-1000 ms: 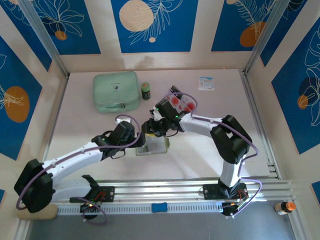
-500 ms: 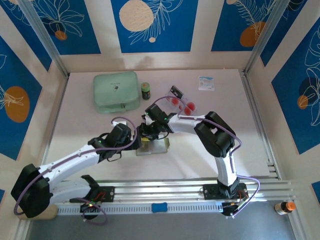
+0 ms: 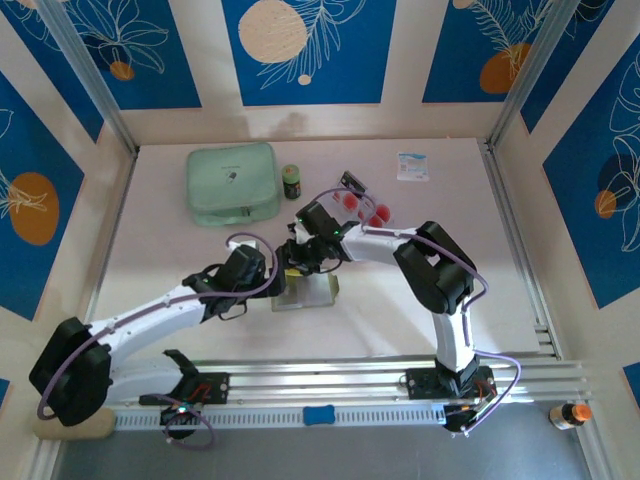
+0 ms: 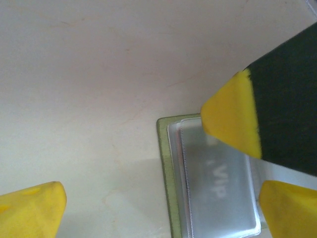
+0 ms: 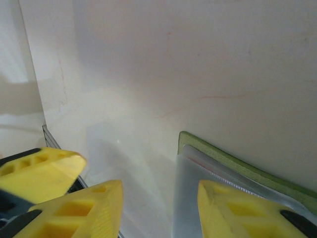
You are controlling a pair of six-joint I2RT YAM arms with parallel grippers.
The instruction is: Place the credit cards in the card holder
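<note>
1. Both arms reach over the open holder point(image 3: 312, 292), which lies flat on the worktop point(image 3: 180, 250) just ahead of the arm bases, olive cover down and clear sleeves up.
2. The left pincer point(image 3: 282, 283) is released, its jaws spread wide at the holder's far left corner.
3. The right pincer point(image 3: 298, 265) hangs over the same corner, jaws partly apart with nothing between them. In the left wrist view one yellow fingertip point(image 4: 230, 124) of it hangs over the sleeve's edge.
4. The letters "VIP" read through the top sleeve point(image 4: 218, 196), pale on grey.
5. The cards point(image 3: 364, 207), red circles up, sit beyond the holder beside the right arm, well apart from it.
6. At the back stand a mint zip case point(image 3: 232, 183), a small dark jar point(image 3: 291, 181) with a green lid just beside it, and a white packet point(image 3: 412, 166) whose blue print is too small to read.
7. An orange-capped bottle point(image 3: 570, 413) stands off the worktop, near right.
</note>
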